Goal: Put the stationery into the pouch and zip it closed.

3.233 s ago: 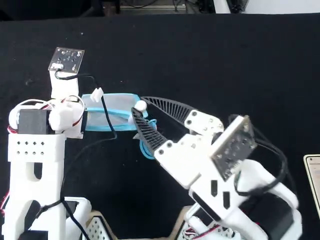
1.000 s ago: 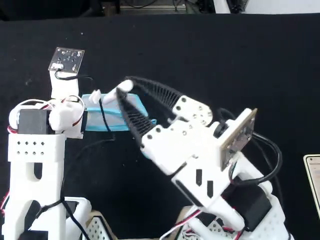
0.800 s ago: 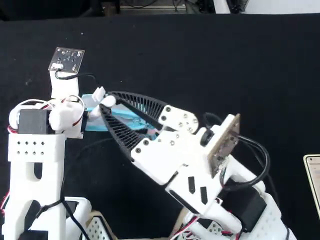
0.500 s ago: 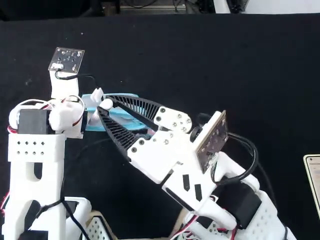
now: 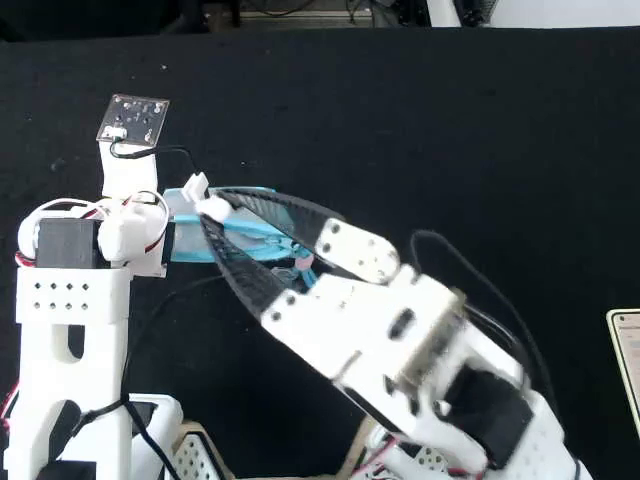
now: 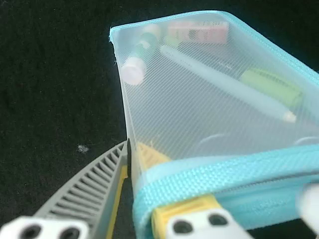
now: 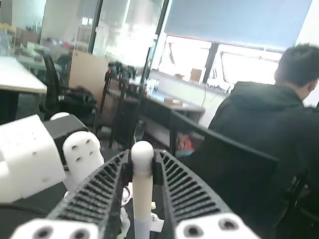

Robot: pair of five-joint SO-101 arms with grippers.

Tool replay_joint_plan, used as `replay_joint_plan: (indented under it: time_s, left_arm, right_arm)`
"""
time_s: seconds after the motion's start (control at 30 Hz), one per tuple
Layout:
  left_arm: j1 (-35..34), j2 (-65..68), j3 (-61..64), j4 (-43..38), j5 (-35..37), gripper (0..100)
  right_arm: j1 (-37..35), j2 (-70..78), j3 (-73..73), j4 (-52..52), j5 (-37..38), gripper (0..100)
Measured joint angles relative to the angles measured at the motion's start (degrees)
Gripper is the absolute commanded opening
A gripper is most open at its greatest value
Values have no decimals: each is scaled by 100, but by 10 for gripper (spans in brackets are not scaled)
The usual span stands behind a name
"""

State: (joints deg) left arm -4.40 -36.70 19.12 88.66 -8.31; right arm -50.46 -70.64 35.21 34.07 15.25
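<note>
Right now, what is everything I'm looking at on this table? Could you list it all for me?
pouch: one, see-through with turquoise trim, held up by the left gripper
pen: one, light blue, inside the pouch
green item: one, green, inside the pouch beside the pen; kind unclear
pink block: one, pink, inside the pouch
tube: one, green with pale cap, inside the pouch
pen-like stick: one, white, between the right gripper's fingers
phone: one, pale-framed, at the table's edge
table: one, black, under everything
left gripper: one, grey and yellow, shut on a pouch corner
right gripper: one, dark ribbed fingers, shut on the pen-like stick
</note>
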Motion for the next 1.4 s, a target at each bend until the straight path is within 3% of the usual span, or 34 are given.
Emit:
replay_joint_plan:
  time_s: [0.6,1.0,1.4]
  left_arm:
    - [0,-9,62,0,0,30]
    - [0,-9,62,0,0,30]
    - [0,-9,62,0,0,30]
  right_arm:
    - [-9,-1046,2127,-1143,79,11]
    - [-9,-1143,1046,-1169,79,11]
    - [-9,-1152,563,545,70,11]
